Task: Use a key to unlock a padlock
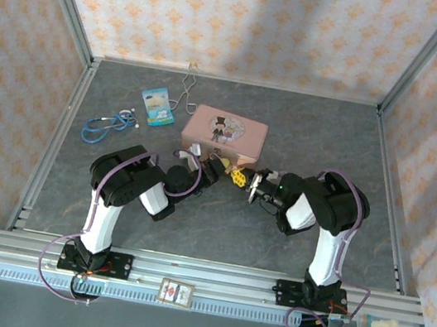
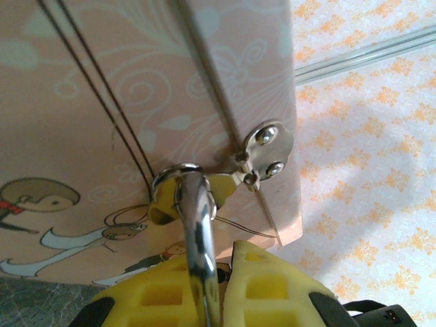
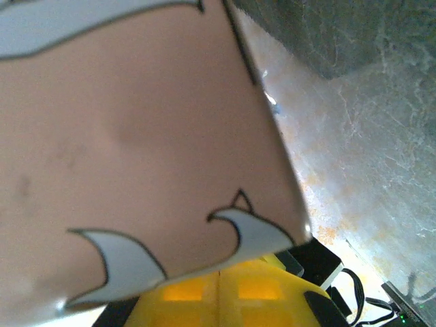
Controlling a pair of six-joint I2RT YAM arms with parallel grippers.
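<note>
Right now, on the overhead camera, I have both arms folded inward in front of the pink tin, which lies on the table. The left fingers and the right fingers point at each other near the tin's front edge.

On the left wrist camera the left fingers are closed behind a shiny silver bar, which is the shackle of the padlock (seen edge-on, so it reads as one rod). The tin's metal hasp shows on either side of the bar's far end, against the tin's side and just beside its round clasp.

On the right wrist camera the right fingers are pressed together along one thin seam, close under the tin's pink wall. Whether anything is pinched there I cannot tell.
</note>
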